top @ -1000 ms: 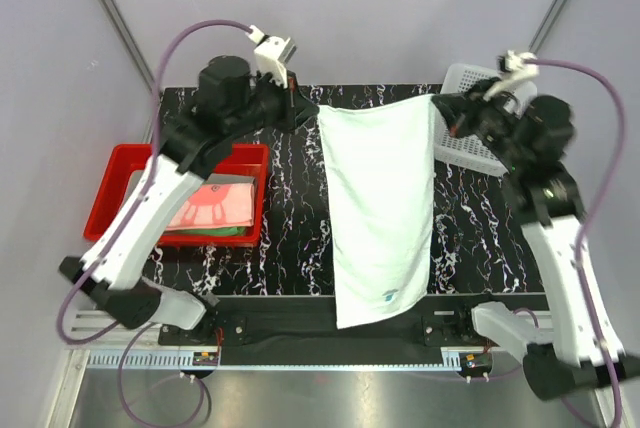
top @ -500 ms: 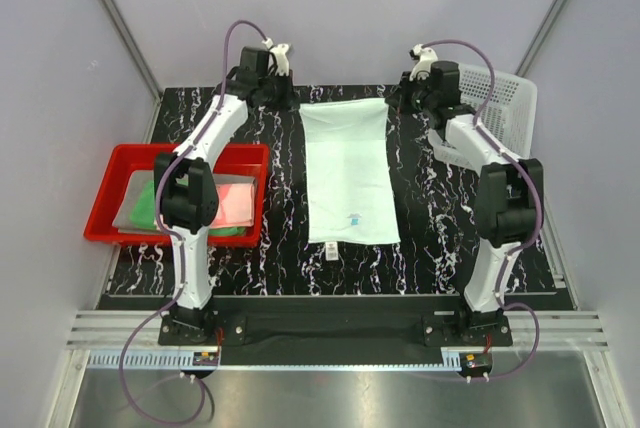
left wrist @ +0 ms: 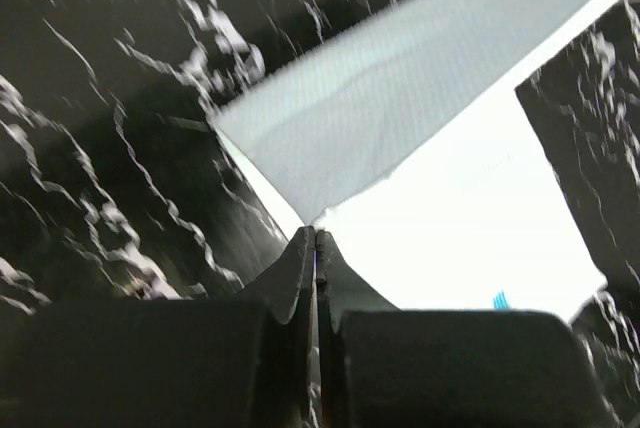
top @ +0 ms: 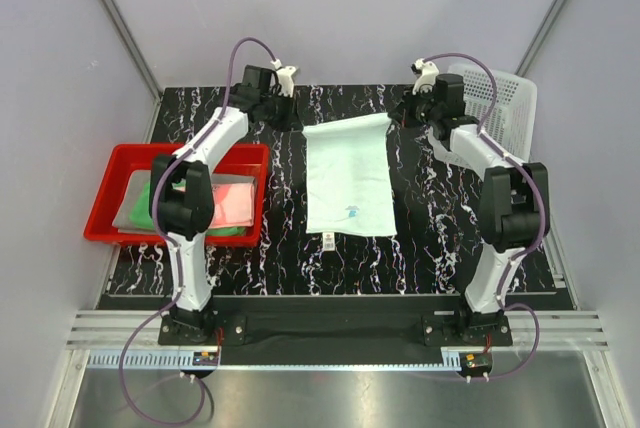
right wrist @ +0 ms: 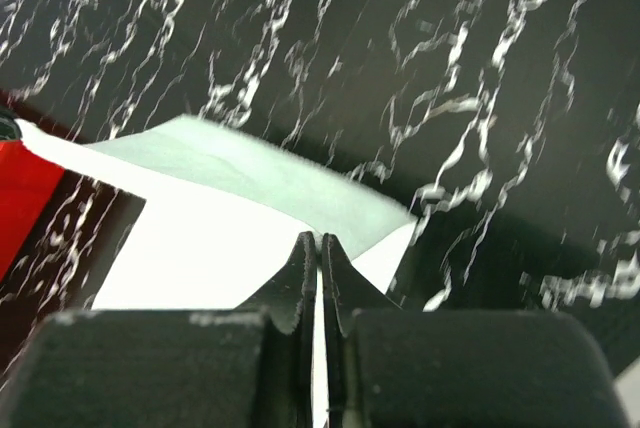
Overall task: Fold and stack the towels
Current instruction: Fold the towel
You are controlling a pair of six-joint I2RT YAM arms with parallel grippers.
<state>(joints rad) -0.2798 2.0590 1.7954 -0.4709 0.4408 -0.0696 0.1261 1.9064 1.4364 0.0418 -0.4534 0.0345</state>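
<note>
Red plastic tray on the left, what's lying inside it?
In the red plastic tray: a grey terry towel, a bright green towel and a salmon-pink towel. The left arm covers their middle.

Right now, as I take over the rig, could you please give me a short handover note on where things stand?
Grips: the left end effector is shut on the far left corner of the mint towel; the right end effector is shut on its far right corner.
Places: the mint towel lies spread at mid-table, with its far edge lifted. The pink towel, green towel and grey towel lie piled in the red tray on the left.
Done: those three look put away, though how neatly they are folded I cannot tell.
Left: fold the mint towel and add it to the pile.
</note>
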